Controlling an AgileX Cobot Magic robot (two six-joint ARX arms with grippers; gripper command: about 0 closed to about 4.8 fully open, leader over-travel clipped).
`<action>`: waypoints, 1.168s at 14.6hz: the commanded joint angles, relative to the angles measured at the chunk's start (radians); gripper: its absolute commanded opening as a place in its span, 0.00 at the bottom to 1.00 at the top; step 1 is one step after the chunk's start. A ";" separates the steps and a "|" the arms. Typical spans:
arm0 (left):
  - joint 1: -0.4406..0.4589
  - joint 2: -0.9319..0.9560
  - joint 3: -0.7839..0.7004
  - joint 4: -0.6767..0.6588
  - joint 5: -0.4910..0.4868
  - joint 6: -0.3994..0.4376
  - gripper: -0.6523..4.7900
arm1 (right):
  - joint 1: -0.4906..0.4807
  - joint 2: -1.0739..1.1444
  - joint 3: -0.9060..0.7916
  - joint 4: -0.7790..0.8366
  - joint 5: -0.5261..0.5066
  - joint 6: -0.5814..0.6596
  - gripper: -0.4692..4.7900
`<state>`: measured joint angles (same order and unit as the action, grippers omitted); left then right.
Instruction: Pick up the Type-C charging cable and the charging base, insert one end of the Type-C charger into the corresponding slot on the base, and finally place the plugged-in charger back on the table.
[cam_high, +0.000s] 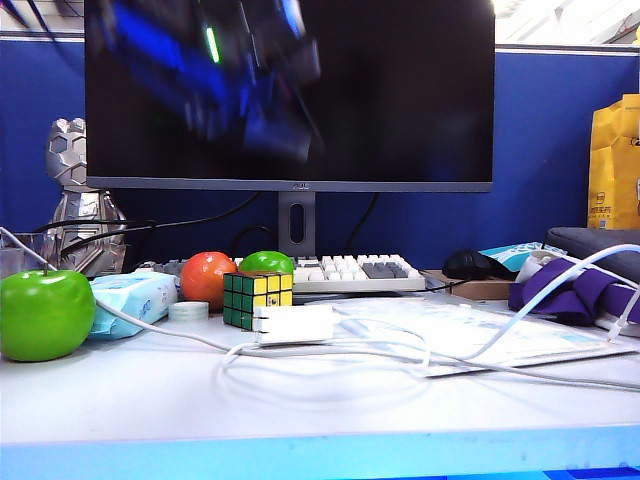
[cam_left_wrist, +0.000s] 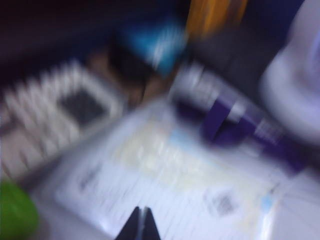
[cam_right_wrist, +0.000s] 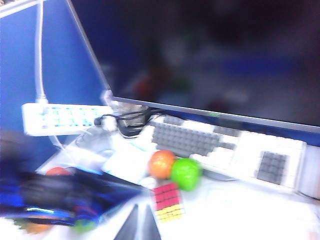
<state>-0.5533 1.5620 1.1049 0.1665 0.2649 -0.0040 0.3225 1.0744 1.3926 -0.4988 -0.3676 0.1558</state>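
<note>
Landmark: puzzle cube (cam_high: 257, 298), standing on the table (cam_high: 300, 410) in front of the keyboard (cam_high: 350, 272).
Charging base (cam_high: 293, 324): white block lying flat on the table, just in front of the puzzle cube and slightly toward the paper sheet (cam_high: 470, 330); no gripper touches it.
Type-C charging cable (cam_high: 400, 352): white cord lying loose on the table, looping from beside the charging base across the paper sheet, away from the puzzle cube.
Left gripper (cam_left_wrist: 139, 227): jaws pressed together, nothing between them; it hangs above the paper sheet, on the side of it nearest the puzzle cube. View heavily blurred.
Right gripper (cam_right_wrist: 139, 225): jaws closed with nothing between them; raised above the table, on the near side of the puzzle cube from the keyboard. View blurred.
Beside the puzzle cube: orange fruit (cam_high: 207, 279) and small green apple (cam_high: 266, 263) just behind it; tissue packet (cam_high: 135, 300) and large green apple (cam_high: 45, 313) further along the same side.
Monitor (cam_high: 290, 95): behind the puzzle cube, screen dark.
</note>
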 joint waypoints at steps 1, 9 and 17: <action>-0.001 -0.207 0.004 0.004 0.001 -0.004 0.11 | 0.002 -0.039 0.006 0.010 0.046 -0.003 0.08; -0.001 -0.976 0.003 -0.589 -0.108 0.050 0.11 | 0.004 -0.582 -0.547 0.125 0.050 -0.174 0.08; 0.000 -1.292 0.002 -0.954 -0.193 0.050 0.11 | 0.004 -0.861 -1.196 0.254 0.310 0.012 0.08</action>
<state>-0.5533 0.2714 1.1065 -0.7601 0.0689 0.0513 0.3256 0.2237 0.2111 -0.2653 -0.0586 0.1619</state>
